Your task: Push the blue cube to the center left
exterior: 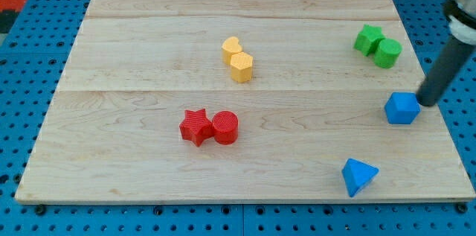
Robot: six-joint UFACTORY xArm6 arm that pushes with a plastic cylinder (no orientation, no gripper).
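The blue cube (401, 108) sits near the right edge of the wooden board (134, 147), about mid-height in the view. My tip (426, 103) is just to the right of the cube, close to or touching its right side. The dark rod slants up toward the view's top right.
A blue triangular block (358, 176) lies at the view's bottom right. A green star (367, 39) and green cylinder (387, 53) touch at the top right. A yellow heart (232, 48) and yellow hexagon (242, 66) sit above centre. A red star (195, 126) and red cylinder (225, 127) sit below centre.
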